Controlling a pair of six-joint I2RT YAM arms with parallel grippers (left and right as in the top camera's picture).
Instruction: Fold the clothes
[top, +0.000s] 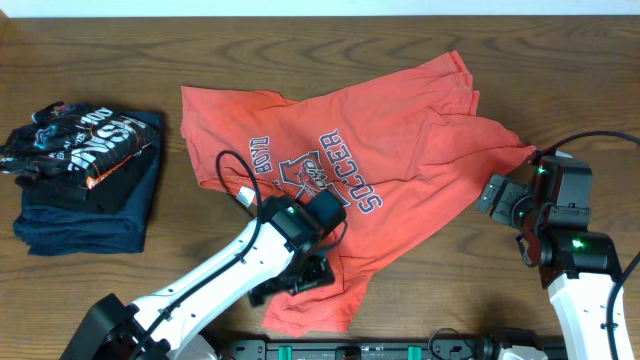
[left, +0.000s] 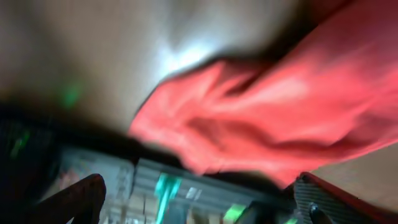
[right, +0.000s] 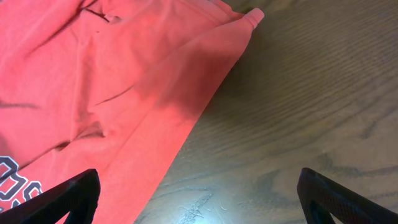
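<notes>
Though it lies flat on the wooden table (top: 560, 60), the orange-red T-shirt (top: 400, 130) is rumpled and skewed. It fills the middle of the overhead frame, one sleeve toward the upper left, and a narrow flap trails to the bottom edge. Its block lettering (top: 350, 170) runs upside down and diagonally across the chest; "SOCCER" can be read, while the shorter word beside the logo is unclear. At far left sits a stack of folded dark garments (top: 85, 180) whose white print is too creased to read. The left gripper (top: 308, 272) hangs over the shirt's lower flap with its jaws spread wide. The right gripper (top: 497, 195) is at the shirt's right edge, jaws likewise spread, holding nothing.
</notes>
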